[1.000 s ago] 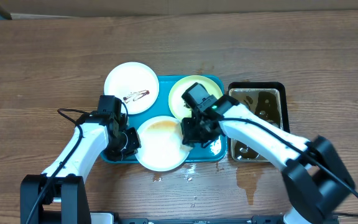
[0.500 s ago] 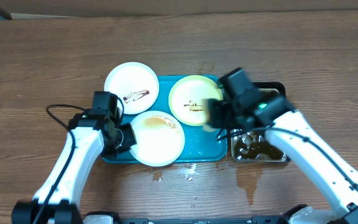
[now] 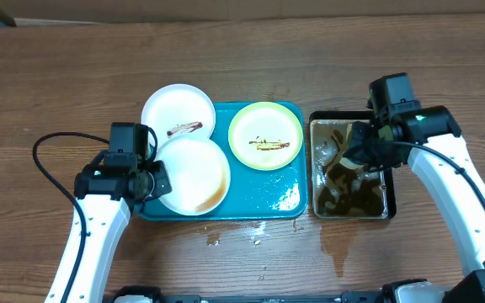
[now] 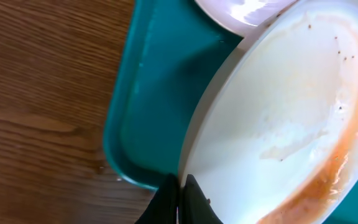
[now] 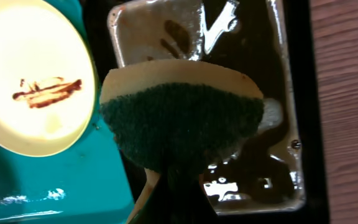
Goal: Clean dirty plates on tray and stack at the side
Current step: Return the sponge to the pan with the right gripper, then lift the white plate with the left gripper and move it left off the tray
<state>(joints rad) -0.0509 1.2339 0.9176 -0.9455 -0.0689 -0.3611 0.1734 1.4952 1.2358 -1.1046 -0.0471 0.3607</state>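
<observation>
- Because it is wet and carries a thin brown film along its near-right edge, the near white plate point(image 3: 194, 172) will likely be slippery. It looks light, stiff and possibly breakable, so the bare rim is the place to hold it.
- The left gripper point(image 3: 153, 179) is clamped on that plate's left rim, jaws closed over the edge. The plate sits face up over the left end of the tray point(image 3: 280, 200). I cannot tell whether it is resting or slightly lifted. Being round, it has no long axis.
- The teal tray is rigid plastic with a wet sheen, and its long axis runs left to right. A puddle point(image 3: 338, 242) lies on the table point(image 3: 57, 84) just near of it.
- To the right, the right gripper point(image 3: 367, 153) is closed on a soft sponge point(image 5: 182, 118) above the pan point(image 3: 389, 181) of brown water. The sponge's green scouring face is turned toward the wrist camera.
- The yellow-green plate point(image 3: 265, 136) lies flat on the tray's far-right part, and its brown streak runs left to right.
- The far white plate point(image 3: 178, 114) overhangs the tray's far-left corner. Its near rim meets the held plate, and its streak is slanted.
</observation>
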